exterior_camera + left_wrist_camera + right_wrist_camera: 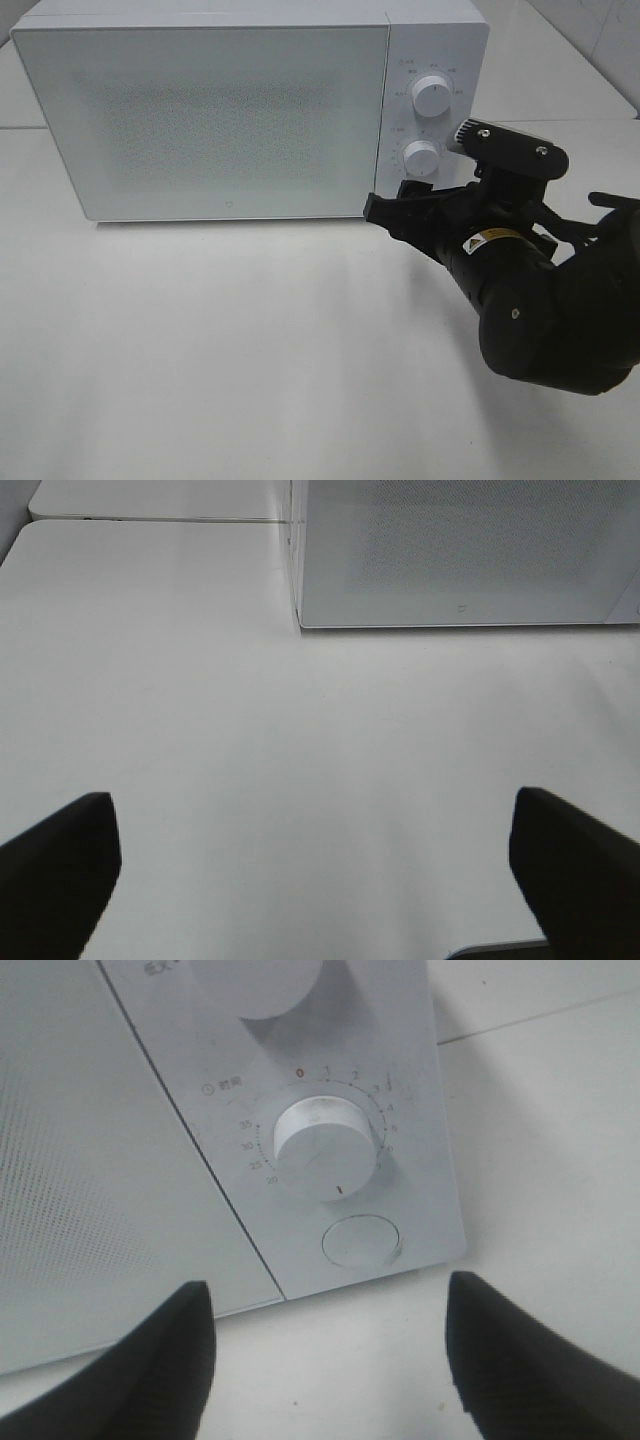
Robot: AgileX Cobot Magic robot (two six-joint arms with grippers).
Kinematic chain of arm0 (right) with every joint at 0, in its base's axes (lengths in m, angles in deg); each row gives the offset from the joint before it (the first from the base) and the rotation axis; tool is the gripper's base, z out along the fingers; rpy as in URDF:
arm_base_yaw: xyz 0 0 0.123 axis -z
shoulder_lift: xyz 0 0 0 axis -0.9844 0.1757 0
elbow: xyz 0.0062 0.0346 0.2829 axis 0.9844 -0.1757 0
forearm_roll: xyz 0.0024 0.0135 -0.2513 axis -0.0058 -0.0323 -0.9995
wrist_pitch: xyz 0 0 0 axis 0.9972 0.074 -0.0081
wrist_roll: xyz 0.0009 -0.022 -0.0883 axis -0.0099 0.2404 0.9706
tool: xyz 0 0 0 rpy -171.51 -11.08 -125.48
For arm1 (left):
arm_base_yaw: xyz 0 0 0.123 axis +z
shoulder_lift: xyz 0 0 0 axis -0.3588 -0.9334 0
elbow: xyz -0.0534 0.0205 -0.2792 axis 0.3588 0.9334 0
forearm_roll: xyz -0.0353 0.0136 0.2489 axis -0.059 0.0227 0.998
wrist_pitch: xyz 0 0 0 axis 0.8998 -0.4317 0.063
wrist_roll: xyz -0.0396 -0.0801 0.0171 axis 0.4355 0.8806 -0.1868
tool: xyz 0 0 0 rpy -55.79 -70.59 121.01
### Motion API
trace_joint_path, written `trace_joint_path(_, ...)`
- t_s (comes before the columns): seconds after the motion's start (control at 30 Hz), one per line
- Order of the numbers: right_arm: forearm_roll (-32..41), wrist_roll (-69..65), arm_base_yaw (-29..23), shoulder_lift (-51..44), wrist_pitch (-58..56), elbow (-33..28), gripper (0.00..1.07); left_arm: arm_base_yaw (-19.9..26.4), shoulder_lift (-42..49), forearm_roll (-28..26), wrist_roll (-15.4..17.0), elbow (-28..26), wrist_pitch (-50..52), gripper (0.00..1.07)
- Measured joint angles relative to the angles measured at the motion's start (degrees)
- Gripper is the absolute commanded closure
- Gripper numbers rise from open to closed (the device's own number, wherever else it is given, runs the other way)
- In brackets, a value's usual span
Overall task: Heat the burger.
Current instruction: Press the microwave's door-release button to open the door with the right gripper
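Note:
The burger is out of view in every frame. The white microwave (230, 110) stands at the back of the table with its door shut. My right gripper (385, 212) hovers low in front of the control panel, just below the lower dial (421, 157). In the right wrist view this gripper (328, 1290) is open with nothing between its fingers, facing the lower dial (323, 1148) and a round button (361, 1241). My left gripper (310, 800) is wide open over bare table, some way in front of the microwave (460, 550), and holds nothing.
An upper dial (432, 95) sits above the lower one on the panel. The white table (220, 340) stretches in front of the microwave. A seam between table tops (150, 520) runs beside the microwave's far side.

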Motion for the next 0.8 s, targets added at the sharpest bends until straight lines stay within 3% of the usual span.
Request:
trace_joint_path(0.1,0.0,-7.0,0.0,0.0,-0.9,0.0,0.56,0.0,0.0,0.0,0.0,0.0,0.0,0.09)
trace_joint_path(0.17,0.0,-18.4,0.0,0.0,-2.7,0.0,0.69,0.0,0.0,0.0,0.0,0.0,0.0,0.09)
trace_joint_path(0.2,0.0,-18.4,0.0,0.0,-2.7,0.0,0.69,0.0,0.0,0.0,0.0,0.0,0.0,0.09)
trace_joint_path(0.23,0.0,-26.2,0.0,0.0,-3.9,0.0,0.77,0.0,0.0,0.0,0.0,0.0,0.0,0.09)
trace_joint_path(0.27,0.0,-26.2,0.0,0.0,-3.9,0.0,0.77,0.0,0.0,0.0,0.0,0.0,0.0,0.09)
trace_joint_path(0.3,0.0,-34.4,0.0,0.0,-4.4,0.0,0.85,0.0,0.0,0.0,0.0,0.0,0.0,0.09)
trace_joint_path(0.5,-0.6,-51.9,0.0,0.0,-4.4,0.0,1.07,0.0,0.0,0.0,0.0,0.0,0.0,0.09)
trace_joint_path(0.8,-4.4,-71.7,0.0,3.0,-3.8,0.1,1.07,0.0,0.0,0.0,0.0,0.0,0.0,0.09)
